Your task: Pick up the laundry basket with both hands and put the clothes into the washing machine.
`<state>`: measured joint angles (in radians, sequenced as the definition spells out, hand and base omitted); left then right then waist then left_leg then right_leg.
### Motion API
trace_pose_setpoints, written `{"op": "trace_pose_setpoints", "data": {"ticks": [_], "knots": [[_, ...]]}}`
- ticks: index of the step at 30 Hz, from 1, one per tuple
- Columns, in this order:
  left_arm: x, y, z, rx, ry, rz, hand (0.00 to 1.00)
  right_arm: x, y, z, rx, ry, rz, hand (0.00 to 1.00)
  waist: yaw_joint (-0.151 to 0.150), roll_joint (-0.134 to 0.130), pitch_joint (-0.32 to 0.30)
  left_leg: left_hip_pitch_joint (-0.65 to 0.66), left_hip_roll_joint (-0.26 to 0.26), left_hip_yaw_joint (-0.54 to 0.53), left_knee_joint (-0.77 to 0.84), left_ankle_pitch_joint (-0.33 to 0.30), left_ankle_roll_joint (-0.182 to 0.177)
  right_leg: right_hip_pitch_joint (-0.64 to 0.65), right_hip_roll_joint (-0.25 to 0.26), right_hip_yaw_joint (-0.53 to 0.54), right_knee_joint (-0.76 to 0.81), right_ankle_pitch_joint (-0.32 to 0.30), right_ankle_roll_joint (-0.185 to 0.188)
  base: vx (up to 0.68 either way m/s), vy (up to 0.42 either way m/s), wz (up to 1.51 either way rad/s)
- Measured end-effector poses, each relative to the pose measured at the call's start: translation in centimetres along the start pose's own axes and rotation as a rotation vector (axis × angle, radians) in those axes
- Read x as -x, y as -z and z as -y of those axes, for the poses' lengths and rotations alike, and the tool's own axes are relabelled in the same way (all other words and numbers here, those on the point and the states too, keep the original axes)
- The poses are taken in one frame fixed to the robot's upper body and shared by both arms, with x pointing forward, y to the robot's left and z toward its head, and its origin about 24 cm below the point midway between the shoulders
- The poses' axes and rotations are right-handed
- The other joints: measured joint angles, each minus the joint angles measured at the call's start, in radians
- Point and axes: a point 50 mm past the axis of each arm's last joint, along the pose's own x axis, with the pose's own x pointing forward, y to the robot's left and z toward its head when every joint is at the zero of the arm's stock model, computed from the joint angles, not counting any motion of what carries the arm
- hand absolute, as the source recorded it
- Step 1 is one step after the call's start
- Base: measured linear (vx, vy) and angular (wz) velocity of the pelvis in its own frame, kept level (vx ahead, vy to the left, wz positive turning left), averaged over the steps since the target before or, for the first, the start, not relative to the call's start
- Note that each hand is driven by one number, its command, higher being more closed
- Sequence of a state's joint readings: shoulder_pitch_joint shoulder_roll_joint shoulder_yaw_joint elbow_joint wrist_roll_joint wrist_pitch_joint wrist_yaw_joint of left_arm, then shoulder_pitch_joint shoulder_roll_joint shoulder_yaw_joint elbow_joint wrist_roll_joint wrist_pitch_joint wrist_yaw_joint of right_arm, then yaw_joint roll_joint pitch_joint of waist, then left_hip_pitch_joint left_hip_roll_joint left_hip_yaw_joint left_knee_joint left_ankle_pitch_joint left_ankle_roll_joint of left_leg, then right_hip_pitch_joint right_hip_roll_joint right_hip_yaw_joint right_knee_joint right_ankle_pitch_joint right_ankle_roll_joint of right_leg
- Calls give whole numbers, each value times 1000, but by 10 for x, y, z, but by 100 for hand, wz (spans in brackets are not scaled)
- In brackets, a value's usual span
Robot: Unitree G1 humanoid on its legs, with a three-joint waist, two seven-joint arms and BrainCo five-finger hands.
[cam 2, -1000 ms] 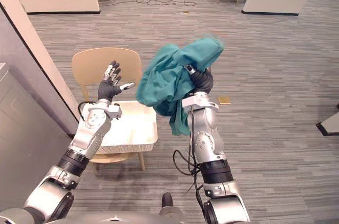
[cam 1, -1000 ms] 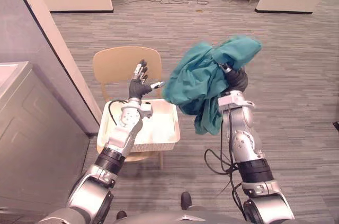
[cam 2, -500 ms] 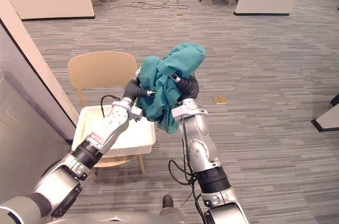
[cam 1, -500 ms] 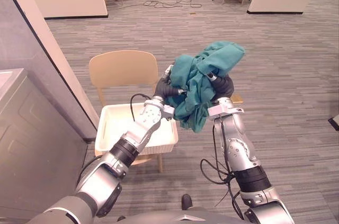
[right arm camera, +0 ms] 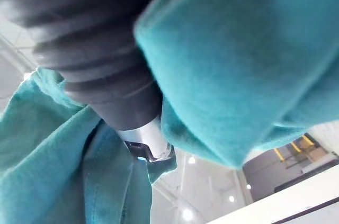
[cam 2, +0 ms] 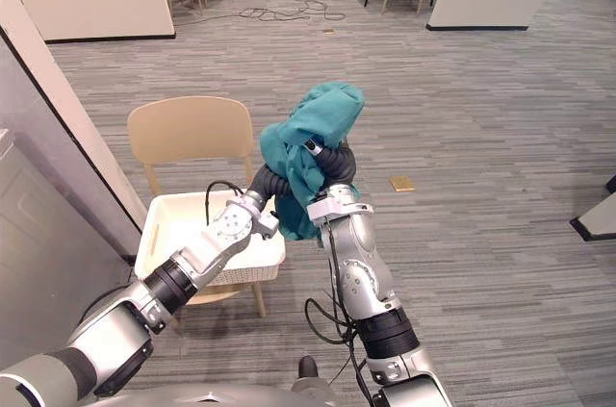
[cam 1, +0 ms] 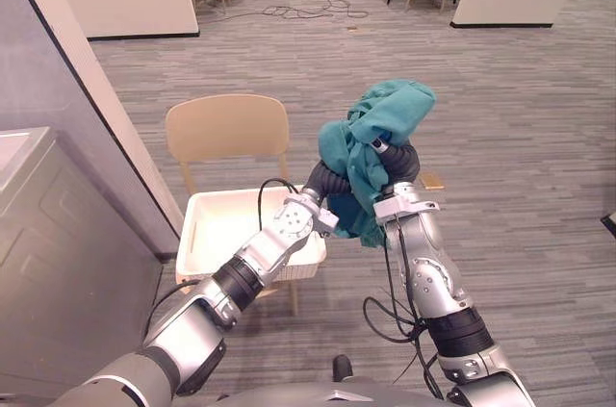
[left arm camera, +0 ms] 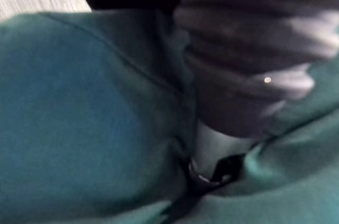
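**A:** What is changing right now?

**B:** The left hand (cam 1: 327, 179) is no longer hanging open in the air beside the load. It is now pressing into the teal garment (cam 1: 380, 118) from the left. The right hand (cam 1: 402, 162) is still carrying that garment high in front of the robot. The cloth is bunching tighter between the two hands, with less of it trailing down than a second ago.

**A:** Are the hands gripping it?

**B:** The right hand is; for the left I cannot tell. Both are buried in the cloth, and each wrist view is showing mostly teal fabric against a dark ribbed cover.

**A:** Where are the other things sitting?

**B:** The white laundry basket (cam 1: 192, 234) is resting on a wooden chair (cam 1: 226, 128), below the garment and to its left, and it is looking emptied. A grey machine (cam 1: 67, 263), probably the washer, is standing at the far left, well apart from the garment.

**A:** What is that meaning for the task?

**B:** My judgement is that the garment is getting gathered into a two-handed hold. It is not yet heading for the machine, so the carry to the left is still waiting.
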<state>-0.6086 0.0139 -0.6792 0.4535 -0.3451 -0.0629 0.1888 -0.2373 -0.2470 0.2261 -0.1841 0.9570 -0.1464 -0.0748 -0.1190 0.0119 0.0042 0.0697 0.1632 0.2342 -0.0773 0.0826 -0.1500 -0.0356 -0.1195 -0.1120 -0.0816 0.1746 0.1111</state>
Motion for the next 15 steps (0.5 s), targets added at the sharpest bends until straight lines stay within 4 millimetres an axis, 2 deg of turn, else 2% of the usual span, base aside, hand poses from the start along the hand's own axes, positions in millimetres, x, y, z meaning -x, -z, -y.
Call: {"op": "trace_pose_setpoints", "data": {"ticks": [11,15], "knots": [[1,0,8,95,27,-14,100,0,0,-1,-3,-3,11,100,3,0,0,-5,0,-16,0,0,1,3,0,-10,0,-1,-3,-4,-1,2],[2,-8,8,96,35,18,100,0,-6,-7,-9,-30,39,100,5,0,0,-4,0,-16,0,1,2,4,0,-10,0,0,-3,0,0,0]]}}
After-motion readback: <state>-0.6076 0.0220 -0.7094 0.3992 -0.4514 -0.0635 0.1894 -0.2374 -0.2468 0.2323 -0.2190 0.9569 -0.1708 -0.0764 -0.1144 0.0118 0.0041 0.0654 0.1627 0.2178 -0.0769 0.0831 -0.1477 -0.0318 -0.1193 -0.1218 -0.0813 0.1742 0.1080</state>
